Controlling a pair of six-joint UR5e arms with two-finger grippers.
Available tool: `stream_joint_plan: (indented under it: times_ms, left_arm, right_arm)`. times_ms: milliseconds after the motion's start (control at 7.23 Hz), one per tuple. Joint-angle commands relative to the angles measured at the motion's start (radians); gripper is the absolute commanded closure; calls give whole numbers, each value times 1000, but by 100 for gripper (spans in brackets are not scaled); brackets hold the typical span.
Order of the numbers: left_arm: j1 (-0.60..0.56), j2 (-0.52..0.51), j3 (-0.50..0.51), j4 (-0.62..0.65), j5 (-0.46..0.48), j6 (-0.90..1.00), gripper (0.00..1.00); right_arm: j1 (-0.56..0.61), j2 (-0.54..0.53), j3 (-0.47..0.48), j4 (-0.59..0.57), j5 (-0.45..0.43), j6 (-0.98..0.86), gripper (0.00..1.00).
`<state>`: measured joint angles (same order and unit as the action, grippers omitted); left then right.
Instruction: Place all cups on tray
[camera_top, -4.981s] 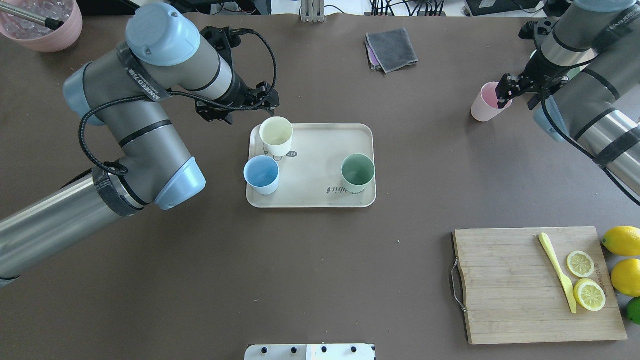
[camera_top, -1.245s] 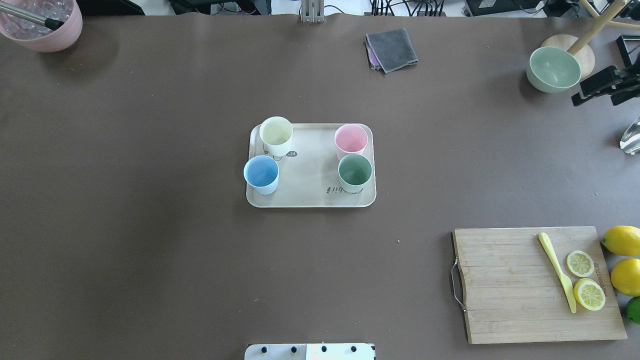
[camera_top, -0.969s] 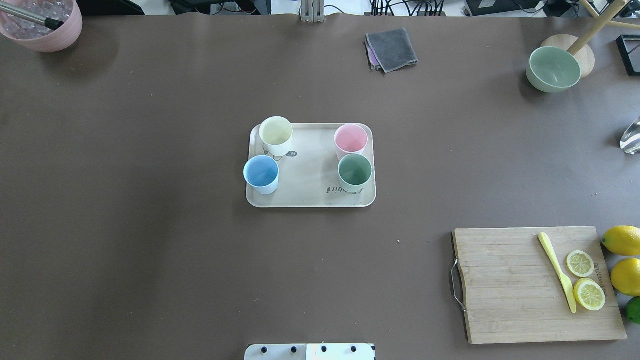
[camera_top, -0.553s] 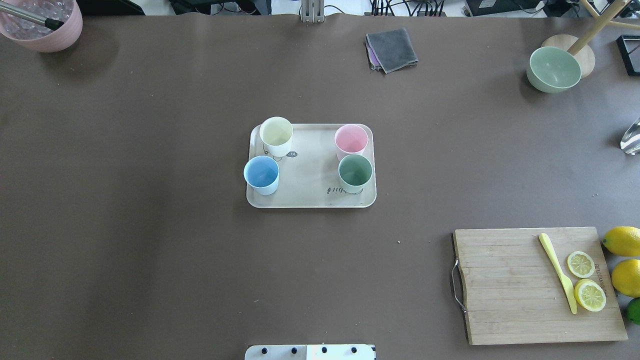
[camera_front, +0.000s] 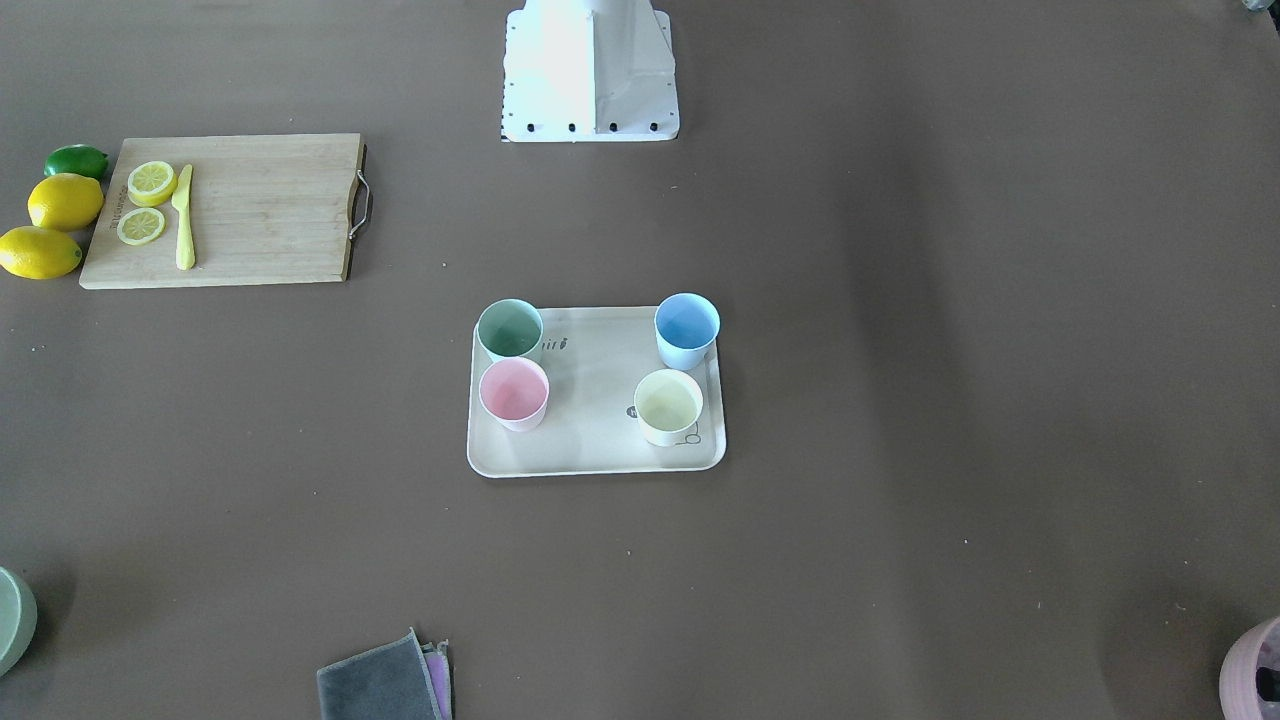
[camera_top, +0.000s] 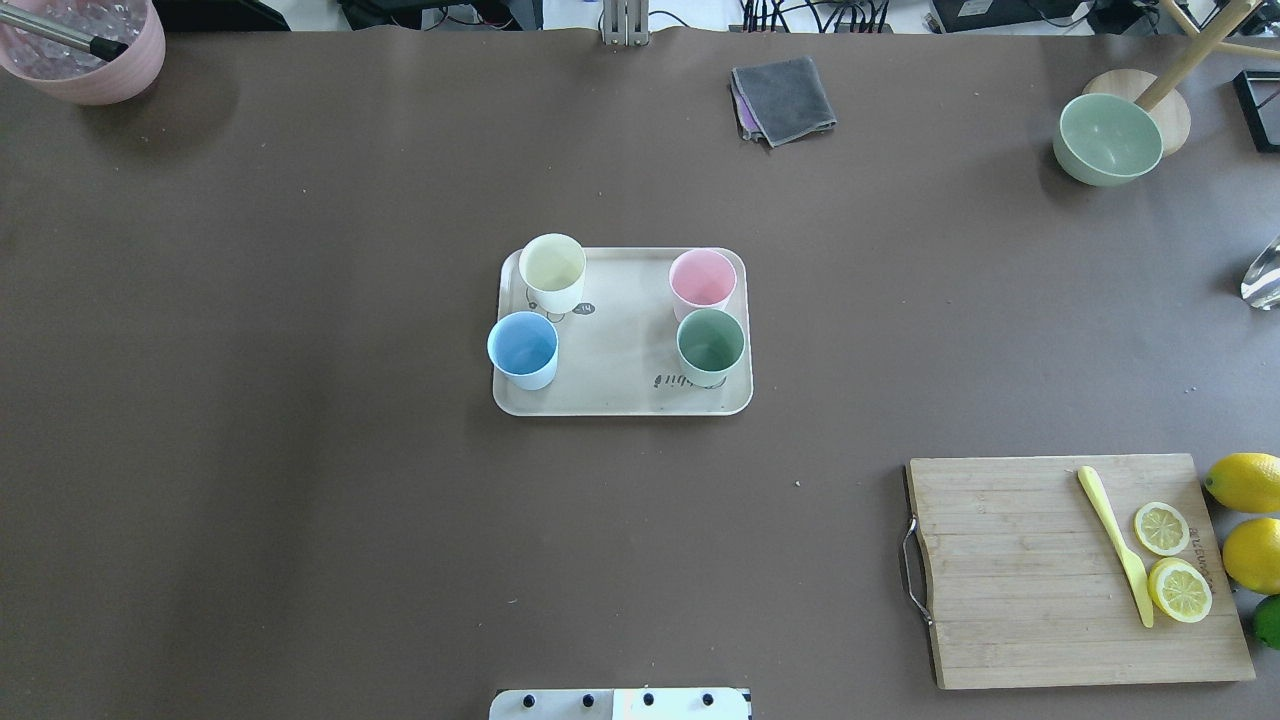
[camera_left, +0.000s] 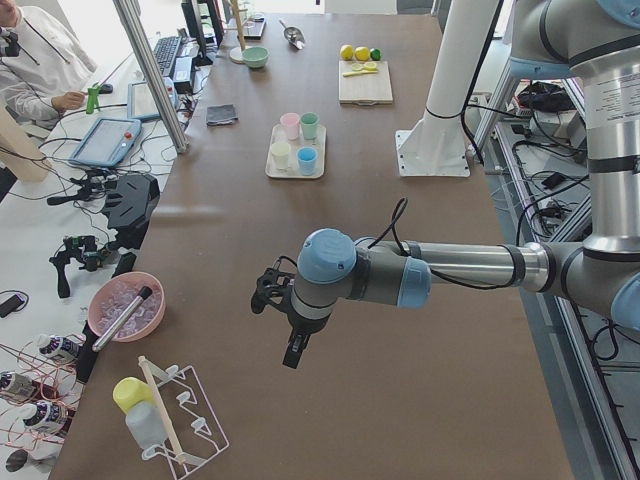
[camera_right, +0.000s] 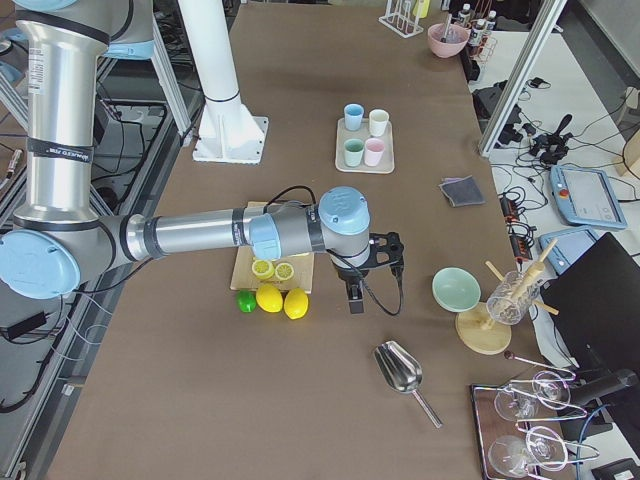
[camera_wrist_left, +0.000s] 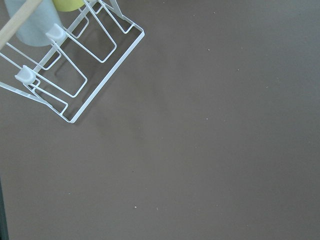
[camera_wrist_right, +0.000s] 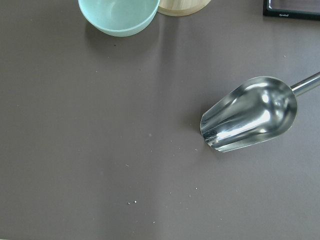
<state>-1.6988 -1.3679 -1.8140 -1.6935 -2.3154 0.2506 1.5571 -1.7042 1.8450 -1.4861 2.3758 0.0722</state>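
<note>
Pink cup (camera_top: 702, 278) now on tray (camera_top: 620, 398), upper right; 4/4 aboard, task looks done. Left gripper (camera_left: 292, 355), right gripper (camera_right: 354, 296) withdrawn to table ends; finger gap: both wide open.

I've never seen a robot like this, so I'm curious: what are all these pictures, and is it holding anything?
It is a robot with two arms, each ending in a two-finger gripper. Two cameras look down on the table, from behind the robot and from across it. Two more look along the table from its ends: one shows the left arm and left gripper up close, the other the right arm and right gripper. Each wrist carries a camera: the left sees a white wire rack, the right a metal scoop. In the middle lies a beige tray carrying a cream-white cup, a blue cup, a pink cup and a green cup. Nearby is a cutting board with lemon slices and a yellow knife. Neither gripper seems to hold anything.
</note>
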Motion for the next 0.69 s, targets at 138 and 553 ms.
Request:
stream_joint_plan:
  times_ms: [138, 553]
  left_arm:
    - [-1, 0, -33, 2, -9, 1, 2]
    - [1, 1, -22, 3, -2, 9, 2]
  right_arm:
    - [0, -9, -26, -2, 37, -3, 0]
    - [12, -25, -13, 1, 65, -46, 0]
